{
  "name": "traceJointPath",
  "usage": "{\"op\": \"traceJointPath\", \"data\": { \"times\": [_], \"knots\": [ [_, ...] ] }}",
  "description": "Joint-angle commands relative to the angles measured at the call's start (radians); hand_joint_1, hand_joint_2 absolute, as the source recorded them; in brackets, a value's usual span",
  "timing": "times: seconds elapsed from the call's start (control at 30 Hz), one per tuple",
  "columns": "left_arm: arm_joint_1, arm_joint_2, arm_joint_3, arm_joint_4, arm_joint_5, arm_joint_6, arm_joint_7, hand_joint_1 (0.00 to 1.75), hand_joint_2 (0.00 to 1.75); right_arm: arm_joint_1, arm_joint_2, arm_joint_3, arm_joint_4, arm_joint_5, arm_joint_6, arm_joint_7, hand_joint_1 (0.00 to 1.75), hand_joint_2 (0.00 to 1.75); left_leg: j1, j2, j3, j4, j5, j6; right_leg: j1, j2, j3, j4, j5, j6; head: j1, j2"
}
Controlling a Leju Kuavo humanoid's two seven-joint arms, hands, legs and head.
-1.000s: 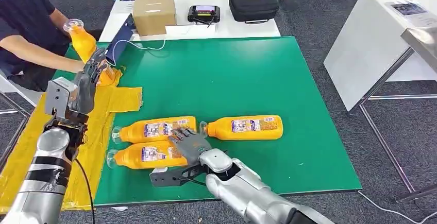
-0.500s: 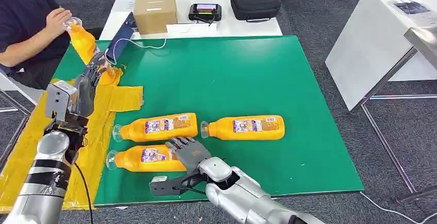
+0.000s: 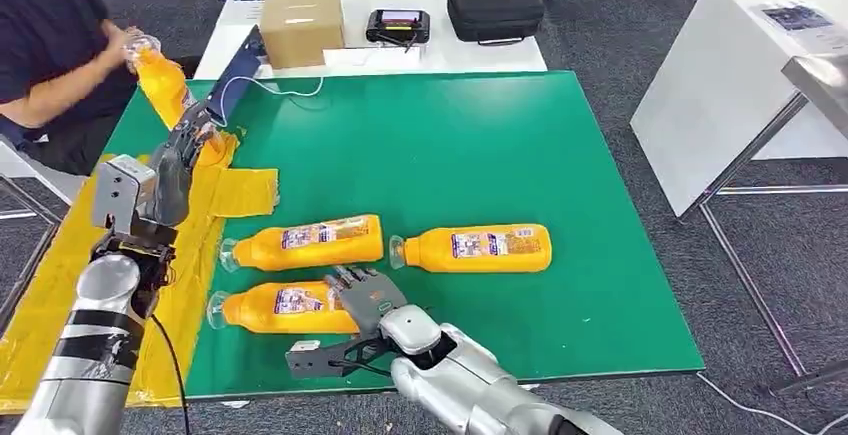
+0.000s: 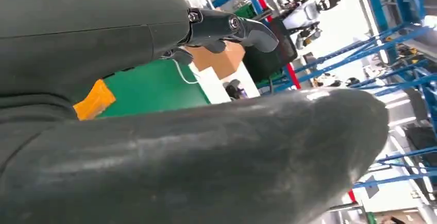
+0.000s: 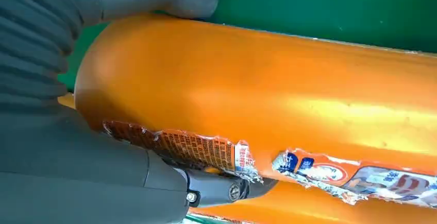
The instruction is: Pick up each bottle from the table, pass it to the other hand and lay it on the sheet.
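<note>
Orange bottle (image 3: 285,307) is lain lengthwise across the green mat (image 3: 480,145), cap leftward, right hand (image 3: 366,295) closed around its base. Left hand (image 3: 185,150) is spread.

Right wrist view: torn label (image 5: 206,152), writing illegible.

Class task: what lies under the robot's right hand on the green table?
Under the right hand lies the nearest orange plastic bottle, on its side on the green table mat. The right wrist view shows its torn label. The hand hides the bottle's base end.
</note>
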Motion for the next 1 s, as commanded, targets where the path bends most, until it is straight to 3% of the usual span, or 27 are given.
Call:
{"op": "traceJointPath", "data": {
  "times": [0.03,0.27,0.43,0.5,0.57,0.6,0.73,0.9,1.0],
  "knots": [
    [-0.029,-0.022,-0.026,0.013,0.007,-0.003,0.013,0.0,0.0,0.094,-0.062,0.0,0.114,-0.013,0.069,-0.004,1.75,1.75,0.001,-0.009,0.0,-0.003,0.002,0.0,0.001,-0.004,0.003,-0.004,0.001,0.0,0.0,0.0],
    [-0.027,-0.021,-0.014,-0.003,0.033,0.02,0.011,0.0,0.0,0.135,-0.146,-0.024,0.073,-0.024,0.098,-0.045,1.75,1.75,0.001,-0.013,0.001,-0.005,0.003,0.001,0.0,-0.008,0.007,-0.007,0.0,0.002,0.0,0.0],
    [0.045,-0.062,0.09,-0.065,0.141,0.11,-0.016,0.0,0.0,0.177,-0.216,-0.118,-0.017,-0.13,0.083,-0.111,1.75,1.75,0.001,-0.012,0.007,-0.003,0.001,0.002,-0.001,-0.007,0.012,-0.006,-0.002,0.003,0.0,0.0],
    [0.099,-0.081,0.155,-0.115,0.227,0.147,-0.042,0.0,0.0,0.199,-0.248,-0.209,-0.117,-0.243,0.036,-0.171,1.75,1.75,0.0,-0.012,0.008,-0.002,0.0,0.003,-0.002,-0.008,0.013,-0.005,-0.004,0.003,0.0,0.0],
    [0.18,-0.078,0.205,-0.207,0.301,0.156,-0.023,0.0,0.0,0.242,-0.294,-0.271,-0.346,-0.305,-0.052,-0.174,1.75,1.75,-0.001,-0.016,0.005,-0.004,0.003,0.004,-0.003,-0.009,0.011,-0.008,-0.001,0.004,0.0,0.0],
    [0.212,-0.078,0.223,-0.234,0.316,0.15,-0.021,0.0,0.0,0.277,-0.321,-0.299,-0.464,-0.333,-0.067,-0.178,1.75,1.75,-0.001,-0.011,0.008,-0.002,0.0,0.005,-0.003,-0.005,0.013,-0.005,-0.003,0.004,0.0,0.0],
    [0.32,-0.092,0.249,-0.349,0.356,0.09,-0.011,0.0,0.0,0.415,-0.426,-0.375,-0.926,-0.391,-0.098,-0.203,1.75,1.75,-0.002,-0.011,0.007,0.0,-0.004,0.006,-0.004,-0.005,0.014,-0.004,-0.006,0.005,0.0,0.0],
    [0.363,-0.109,0.234,-0.397,0.362,0.062,-0.012,0.0,0.0,0.438,-0.454,-0.419,-1.052,-0.361,-0.112,-0.199,1.75,1.75,-0.004,-0.013,-0.001,0.003,-0.007,0.007,-0.006,-0.005,0.017,-0.002,-0.008,0.009,0.001,0.0],
    [0.357,-0.109,0.232,-0.391,0.362,0.062,-0.013,0.0,0.0,0.433,-0.446,-0.421,-1.027,-0.36,-0.112,-0.202,1.75,1.75,-0.005,-0.013,-0.012,0.003,-0.005,0.008,-0.006,-0.003,0.007,0.0,-0.005,0.013,0.0,0.0]
  ]
}}
